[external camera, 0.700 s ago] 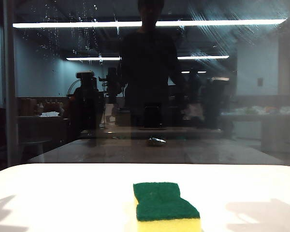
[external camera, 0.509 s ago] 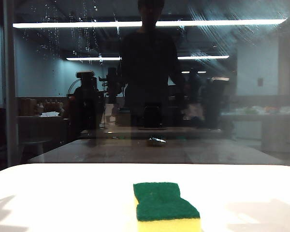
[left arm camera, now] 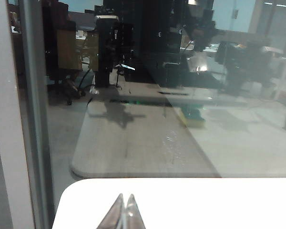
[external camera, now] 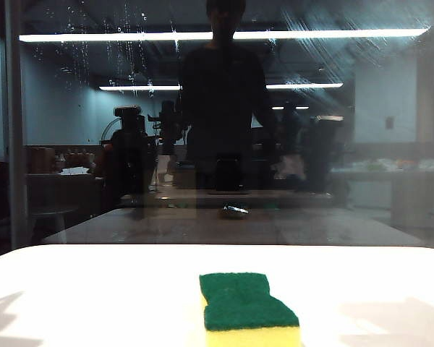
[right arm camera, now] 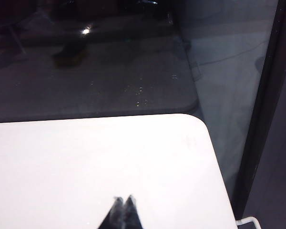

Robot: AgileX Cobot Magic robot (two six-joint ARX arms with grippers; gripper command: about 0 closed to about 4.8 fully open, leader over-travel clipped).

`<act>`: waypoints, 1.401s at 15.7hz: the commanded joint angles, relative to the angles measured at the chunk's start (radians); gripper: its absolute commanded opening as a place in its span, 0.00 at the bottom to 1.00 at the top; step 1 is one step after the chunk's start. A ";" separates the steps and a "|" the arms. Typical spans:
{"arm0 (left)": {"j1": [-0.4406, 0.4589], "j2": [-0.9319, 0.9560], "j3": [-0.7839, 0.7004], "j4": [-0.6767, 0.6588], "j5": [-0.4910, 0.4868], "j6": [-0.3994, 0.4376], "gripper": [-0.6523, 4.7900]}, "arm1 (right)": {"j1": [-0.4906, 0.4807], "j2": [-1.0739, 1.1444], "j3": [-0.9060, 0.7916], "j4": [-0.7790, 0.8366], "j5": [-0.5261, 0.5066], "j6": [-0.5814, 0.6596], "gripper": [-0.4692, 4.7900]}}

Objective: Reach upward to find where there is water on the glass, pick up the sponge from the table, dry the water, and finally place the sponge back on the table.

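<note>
1. The sponge (external camera: 249, 309) lies flat on the table (external camera: 94, 289), green scouring side up, close to the near edge and roughly midway between the left and right edges. It lies untouched, so pickup is not yet begun.
2. Its long axis runs from the near edge toward the glass (external camera: 362, 181), skewed slightly so the far end sits a little left; the yellow foam face shows toward the exterior camera.
3. The water (external camera: 105, 54) clusters high on the glass, toward the upper left, near the grey frame strip (external camera: 14, 130), as droplets and thin streaks.
4. The left gripper (left arm camera: 123, 212) is clenched and empty, held well above the table, short of its far left corner.
5. The right gripper (right arm camera: 123, 210) looks clenched too, though only its dark tips show, near the far right corner. Both seem parked clear of the sponge.
</note>
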 commanded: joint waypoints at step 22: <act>0.000 0.179 0.610 -0.381 0.021 0.003 0.11 | 0.002 0.029 0.515 -0.276 0.008 0.010 0.08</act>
